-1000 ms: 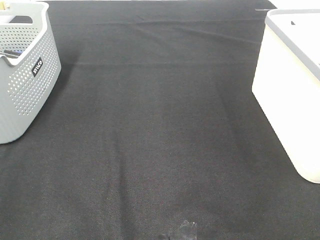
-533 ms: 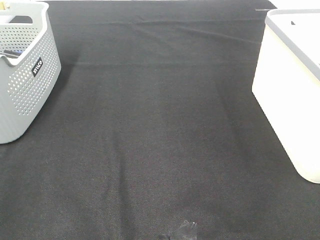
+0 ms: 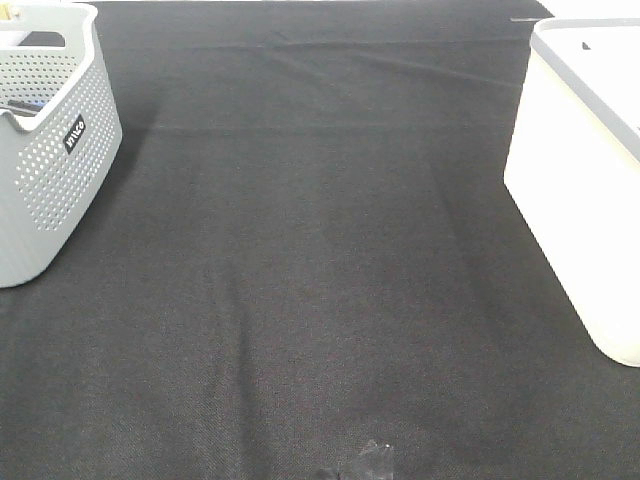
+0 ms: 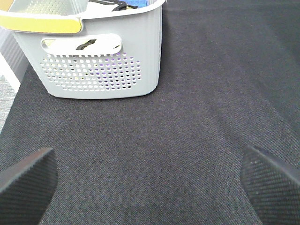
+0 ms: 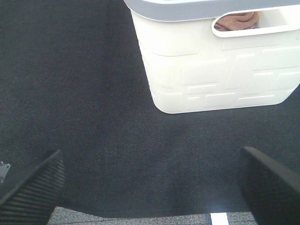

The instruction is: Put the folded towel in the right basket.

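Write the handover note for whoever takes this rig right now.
Left gripper: open, empty, facing the grey basket.
Right gripper: open, empty, facing the white basket.
Towel: pinkish cloth shows through the white basket's handle slot, so it looks already inside. The black cloth between the baskets holds no towel.
Done: placement, apparently.
Left: confirm the towel from above; the high camera does not show inside the basket.

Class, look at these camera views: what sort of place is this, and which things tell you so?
Probably a robot laundry-sorting test bench: a black cloth-covered table, a grey perforated basket left, a white basket right with pinkish fabric showing through its handle slot.
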Available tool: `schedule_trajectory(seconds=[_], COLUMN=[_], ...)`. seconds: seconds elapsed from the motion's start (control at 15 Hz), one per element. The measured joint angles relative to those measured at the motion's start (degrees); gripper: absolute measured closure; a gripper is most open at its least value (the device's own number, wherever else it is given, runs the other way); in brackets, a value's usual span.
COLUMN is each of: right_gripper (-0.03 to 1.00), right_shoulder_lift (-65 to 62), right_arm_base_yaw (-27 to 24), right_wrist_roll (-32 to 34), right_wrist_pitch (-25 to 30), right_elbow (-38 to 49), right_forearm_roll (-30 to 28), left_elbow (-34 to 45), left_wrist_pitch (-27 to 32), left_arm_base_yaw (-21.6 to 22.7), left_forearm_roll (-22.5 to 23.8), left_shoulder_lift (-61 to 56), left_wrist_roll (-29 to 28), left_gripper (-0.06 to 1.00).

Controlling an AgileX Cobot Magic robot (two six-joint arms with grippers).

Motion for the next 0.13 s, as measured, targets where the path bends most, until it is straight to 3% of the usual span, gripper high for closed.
schedule_trajectory(seconds=[0.13], right_gripper=[0.01], right_shoulder_lift=[0.00], right_arm_base_yaw=[0.00], right_wrist_roll=[0.00], right_wrist_pitch=[0.00], right_elbow=[0.00], right_forearm_roll=[0.00], left_elbow=[0.00], left_wrist_pitch=[0.00], left_arm_base_yaw=[0.00], left_forearm_roll=[0.00], left_shoulder_lift=[0.00], left_wrist_roll=[0.00], left_gripper=[-0.05])
